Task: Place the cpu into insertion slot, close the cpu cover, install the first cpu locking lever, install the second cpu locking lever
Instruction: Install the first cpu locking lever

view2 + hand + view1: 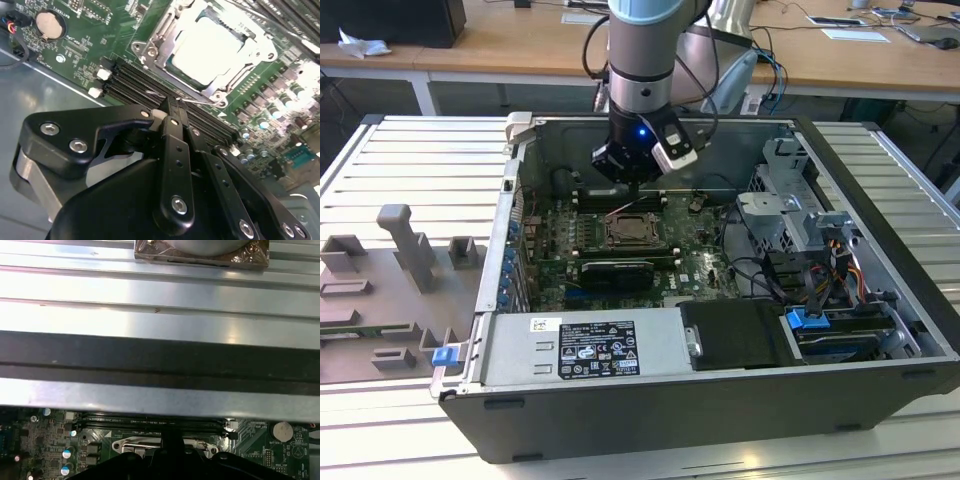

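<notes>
The arm (642,50) reaches down into the open case (880,240), and the gripper (632,182) hangs over the board (695,265) just behind the slot (636,232), on the side toward the case's back wall.

In the second wrist view the gripper (172,103) has its fingers (176,150) drawn together with no gap between the tips. The tips stand over the black memory slots (132,82) that run alongside the slot (210,47), at the slot's near edge. A thin wire lever (195,101) lies just beside the tips, between them and the slot's rim; whether the fingers pinch it or only touch it cannot be told.

The cpu (212,45) sits inside the slot, pale and flat, level with the frame around it. The cover (172,37) lies down flat over the slot, its window framing the cpu. The cpu is therefore apart from the gripper, one memory-slot row beyond the fingertips, and not held.

A round coin cell (48,25) sits on the board well away from the slot, past the far end of the memory slots.

In the first wrist view the gripper's dark body (172,467) covers the near part of the slot (130,445), with the case's wall (160,290) beyond it.

In the exterior view a grey fixture (405,245) stands on the table outside the case, well apart from the slot.
</notes>
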You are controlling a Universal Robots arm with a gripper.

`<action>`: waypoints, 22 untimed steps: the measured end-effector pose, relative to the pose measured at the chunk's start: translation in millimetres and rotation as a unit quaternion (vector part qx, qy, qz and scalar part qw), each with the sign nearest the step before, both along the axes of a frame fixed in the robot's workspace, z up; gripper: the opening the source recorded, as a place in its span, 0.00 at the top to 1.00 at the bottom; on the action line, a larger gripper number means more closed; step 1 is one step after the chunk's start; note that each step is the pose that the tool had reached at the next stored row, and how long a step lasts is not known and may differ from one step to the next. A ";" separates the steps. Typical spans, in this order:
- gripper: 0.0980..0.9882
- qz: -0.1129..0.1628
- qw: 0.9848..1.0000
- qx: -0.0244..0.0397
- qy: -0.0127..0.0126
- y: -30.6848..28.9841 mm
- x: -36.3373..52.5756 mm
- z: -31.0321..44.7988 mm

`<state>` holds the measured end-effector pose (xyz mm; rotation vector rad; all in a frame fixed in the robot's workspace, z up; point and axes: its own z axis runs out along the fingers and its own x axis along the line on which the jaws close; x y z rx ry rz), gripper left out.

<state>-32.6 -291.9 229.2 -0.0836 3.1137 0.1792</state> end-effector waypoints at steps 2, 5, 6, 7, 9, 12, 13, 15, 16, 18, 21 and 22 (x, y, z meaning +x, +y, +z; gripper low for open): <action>0.99 0.000 1.000 0.001 0.000 1.1 0.2 -2.1; 0.99 0.000 1.000 0.001 0.000 1.4 4.9 -5.5; 0.99 0.000 1.000 0.001 0.000 1.4 5.8 -6.0; 0.99 0.000 1.000 0.002 0.000 1.4 7.0 -6.9; 0.99 0.000 1.000 0.002 0.000 1.4 8.7 -9.1; 0.99 0.000 1.000 0.002 0.000 1.4 11.1 -14.9; 0.99 0.000 1.000 0.002 0.000 1.4 11.7 -16.8; 0.99 0.000 1.000 0.002 0.000 1.4 12.1 -19.5; 0.99 0.000 1.000 0.003 0.000 1.5 12.3 -20.6; 0.99 0.000 1.000 0.003 0.000 1.4 12.6 -22.5; 0.99 0.000 1.000 0.002 0.000 1.4 13.1 -24.3; 0.99 0.000 1.000 0.003 0.000 1.4 13.5 -25.2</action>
